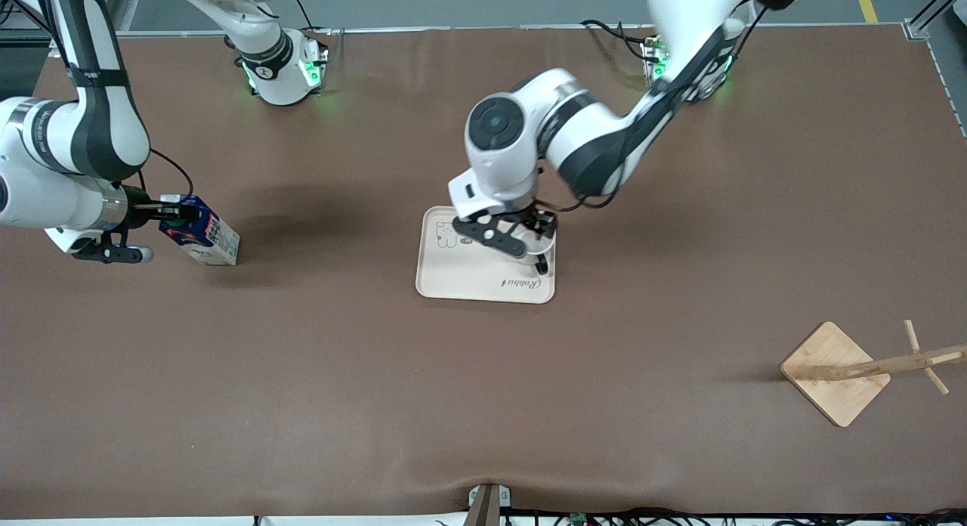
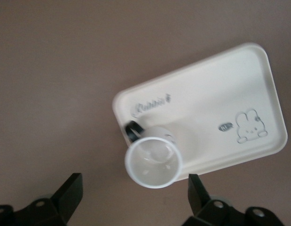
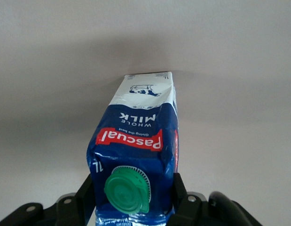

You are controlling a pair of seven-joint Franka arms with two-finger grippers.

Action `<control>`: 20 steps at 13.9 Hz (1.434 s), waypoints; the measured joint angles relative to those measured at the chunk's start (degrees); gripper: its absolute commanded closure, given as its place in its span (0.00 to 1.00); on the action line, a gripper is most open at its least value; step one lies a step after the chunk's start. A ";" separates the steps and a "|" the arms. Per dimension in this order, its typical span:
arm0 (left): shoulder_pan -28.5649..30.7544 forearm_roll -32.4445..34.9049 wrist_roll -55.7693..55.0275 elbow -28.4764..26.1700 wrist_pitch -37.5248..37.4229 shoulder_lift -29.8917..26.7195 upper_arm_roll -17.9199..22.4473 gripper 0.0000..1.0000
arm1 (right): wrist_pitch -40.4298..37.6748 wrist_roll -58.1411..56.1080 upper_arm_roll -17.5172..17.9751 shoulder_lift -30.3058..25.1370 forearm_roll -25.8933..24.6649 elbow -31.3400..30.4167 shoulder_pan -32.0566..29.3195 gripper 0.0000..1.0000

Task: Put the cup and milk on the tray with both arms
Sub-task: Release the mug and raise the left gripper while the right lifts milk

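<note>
Brown matting covers the desk (image 1: 483, 405), and on it, about midway between the two arms' ends, lies the cream tray (image 1: 461, 273), printed with a small bunny drawing and the script word "Rabbit". The cup (image 2: 153, 161), a white mug with a black loop handle, stands upright on the tray at the edge toward the left arm's end of the desk, its handle pointing toward the "Rabbit" script. The left gripper (image 1: 521, 242) hangs directly over the cup with its fingers (image 2: 70, 195) spread wide well above the rim, touching nothing. Toward the right arm's end of the desk, well apart from the tray, the milk (image 3: 136, 155) is a dark blue carton with pale printed sides and a round green cap; its panels read "Pascual" in white on a red band, "WHOLE MILK" below that, a small cow drawing near the base, and what looks like "1L" by the cap. The right gripper (image 1: 155, 212) is closing on the carton's top, one finger (image 3: 180, 197) at each side just by the cap, and the carton leans with its base on or just above the desk; which of the two I cannot tell. Near the front camera at the left arm's end of the desk stands a square wooden stand (image 1: 835, 373) with a pegged post.
</note>
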 measured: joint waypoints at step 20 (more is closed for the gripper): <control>18.48 -7.53 5.16 -6.34 -14.74 -26.47 11.47 0.00 | -22.77 18.73 1.21 4.87 17.19 20.50 17.32 1.00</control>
